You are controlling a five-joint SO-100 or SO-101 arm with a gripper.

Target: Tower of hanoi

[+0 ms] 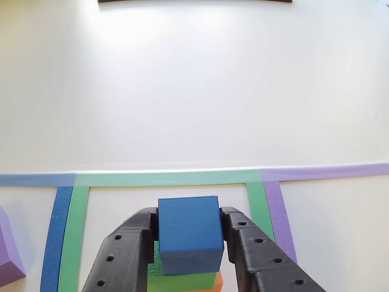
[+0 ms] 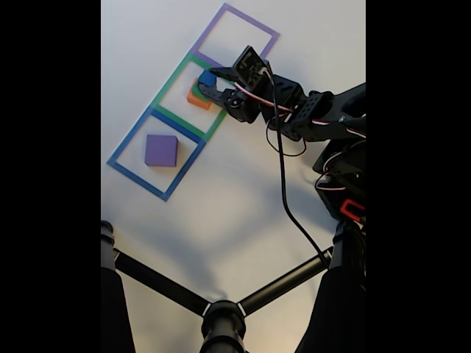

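Observation:
In the other view my gripper (image 1: 189, 218) is shut on a blue cube (image 1: 188, 234), one black finger pressed against each side. The cube sits just above a green block (image 1: 181, 282), which rests on an orange block (image 1: 217, 282). This stack stands inside the green tape square (image 1: 164, 178). In the fixed view the gripper (image 2: 208, 79) holds the blue cube (image 2: 207, 76) over the orange block (image 2: 197, 100) in the middle square (image 2: 168, 82). A purple block (image 2: 160, 150) lies alone in the blue tape square (image 2: 131, 143).
A purple tape square (image 2: 250, 18) adjoins the green one on the far side; its tape (image 1: 279, 219) runs at the right in the other view. The purple block (image 1: 9, 258) shows at the left edge. Black tripod legs (image 2: 221, 316) and a cable (image 2: 283, 191) lie below the arm.

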